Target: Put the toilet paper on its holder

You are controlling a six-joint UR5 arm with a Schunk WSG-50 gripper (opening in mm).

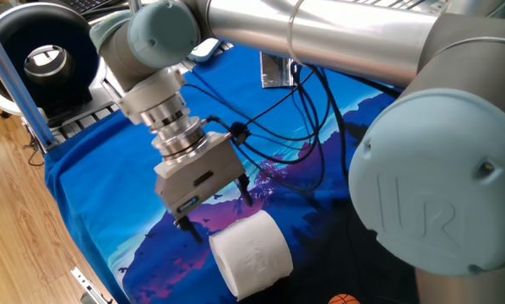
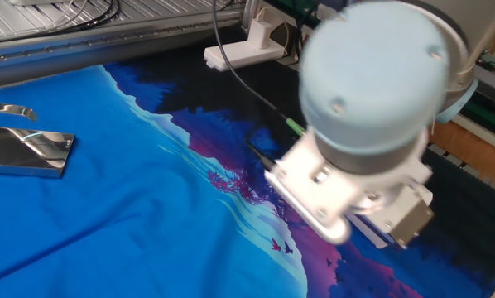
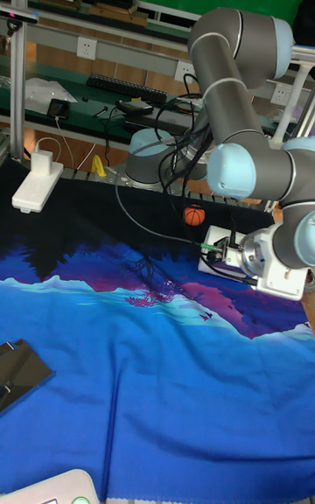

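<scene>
The toilet paper [image 1: 251,252] is a plump white roll lying on its side on the blue cloth near the front edge. My gripper [image 1: 222,219] hangs just above and behind the roll's upper left end, open, with its dark fingers [image 1: 247,197] spread about a roll's width and nothing held. The holder [image 2: 31,150] is a shiny silver stand with a flat rectangular base at the far left of the other fixed view. It also shows as a silver patch [image 1: 277,73] behind the arm, far from the roll. The arm's joint hides the gripper in the other fixed view.
A black ring-shaped device [image 1: 41,51] stands off the table's back left corner. A white power adapter [image 2: 243,51] and cables lie at the cloth's far edge. A small orange ball [image 1: 344,299] sits near the arm's base. The table edge [image 1: 84,279] is close to the roll.
</scene>
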